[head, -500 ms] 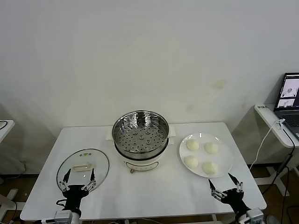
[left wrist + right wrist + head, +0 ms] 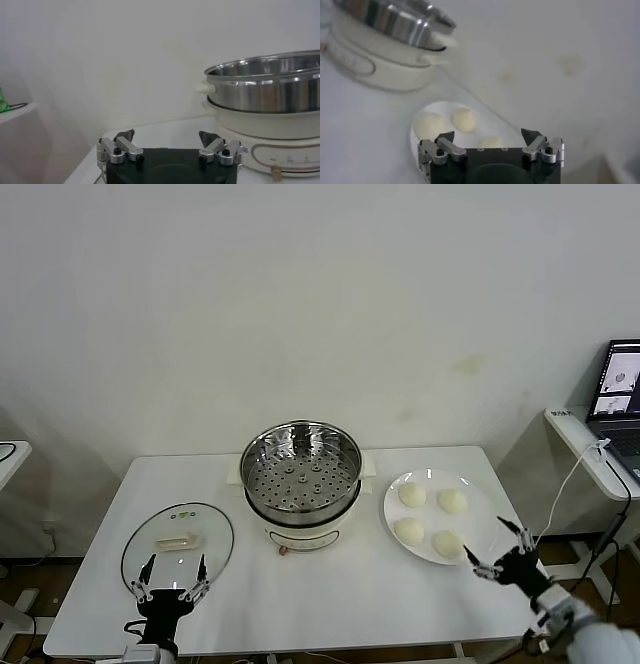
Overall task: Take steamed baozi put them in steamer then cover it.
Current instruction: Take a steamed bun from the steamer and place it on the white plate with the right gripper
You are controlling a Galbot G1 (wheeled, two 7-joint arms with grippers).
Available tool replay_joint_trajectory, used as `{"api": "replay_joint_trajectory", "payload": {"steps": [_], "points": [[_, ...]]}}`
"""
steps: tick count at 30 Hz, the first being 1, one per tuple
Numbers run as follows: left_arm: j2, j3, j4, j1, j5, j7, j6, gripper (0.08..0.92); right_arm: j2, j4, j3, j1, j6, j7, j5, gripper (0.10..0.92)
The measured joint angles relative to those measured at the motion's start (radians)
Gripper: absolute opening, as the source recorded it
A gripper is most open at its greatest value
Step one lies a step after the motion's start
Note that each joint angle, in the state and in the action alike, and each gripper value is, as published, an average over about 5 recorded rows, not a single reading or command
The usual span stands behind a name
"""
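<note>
- Right gripper (image 2: 498,551) hovers at the near right edge of the table, fingers spread wide with nothing between them; in the right wrist view its two dark fingertips (image 2: 445,136) stand well apart over empty air.
- Just ahead of those fingers and a little toward the robot's left lie the four small round creamy-white dough buns (image 2: 431,518) on a flat white round plate (image 2: 488,514); the nearest bun sits just beside the fingertips, not touching them; no bun is held.
- The buns are round, so I judge there is no long axis to line up with; any approach angle should serve.
- Beyond the plate, further ahead and to the left of the right fingers, stands the round shiny stainless-steel steamer pot (image 2: 301,474) on its white base; its perforated tray is bare, nothing loaded yet.
- Left gripper (image 2: 170,582) hangs at the near left edge of the table, fingers also splayed wide and empty; it looks idle.
- Just ahead of the left fingers lies the round clear glass lid with a metal rim (image 2: 178,542), flat on the white table (image 2: 330,594); its whitish bar handle runs roughly crosswise to the left fingers' line.
- My read: the right arm is plainly nearer the buns, the left nearer the lid; the first pick falls to the right, reaching forward and slightly left.
</note>
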Motion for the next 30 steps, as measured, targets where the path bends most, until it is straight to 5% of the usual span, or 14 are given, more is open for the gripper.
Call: {"api": "replay_joint_trajectory", "payload": {"steps": [14,30], "points": [[-0.061,0.017,-0.019,0.013,0.082,0.007,0.0,0.823,-0.233,-0.259,-0.602,0.709,0.042,-0.286,-0.117,0.823],[-0.056,0.01,-0.026,-0.029,0.079,0.012,0.029,0.823,-0.061,-0.698,-1.349,1.375,-0.003,-0.511,0.042,0.823]]}}
